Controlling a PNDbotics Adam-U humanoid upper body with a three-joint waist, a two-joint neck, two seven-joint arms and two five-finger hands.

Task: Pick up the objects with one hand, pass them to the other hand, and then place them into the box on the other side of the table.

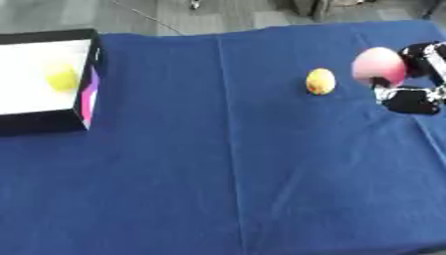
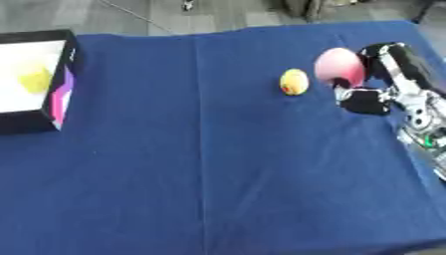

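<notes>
Presently the right hand [image 2: 370,94] is curled round a pink ball [image 2: 339,66], which sits between fingers behind it and a thumb below it, at the right side of the blue cloth [image 2: 218,164]. The ball is already lifted off the cloth. A yellow ball [image 2: 294,81] lies just left of the pink ball, apart from it. The box [image 1: 52,124], black-walled with a white floor, stands well to the left of the pink ball at the far left of the cloth; a yellow-green object [image 1: 62,78] lies inside it.

Risks, as judged: the pink ball is round and smooth-looking, so it could roll out of the fingers during the lift or at the hand-over, when two hands must share one small surface. A sweep leftward from the pink ball could knock the yellow ball and send it rolling. The long carry to the box gives further chance of a drop.

Hidden or unclear: the left hand shows in neither view. Contact points behind the pink ball are concealed. The box's left part is cut off.
</notes>
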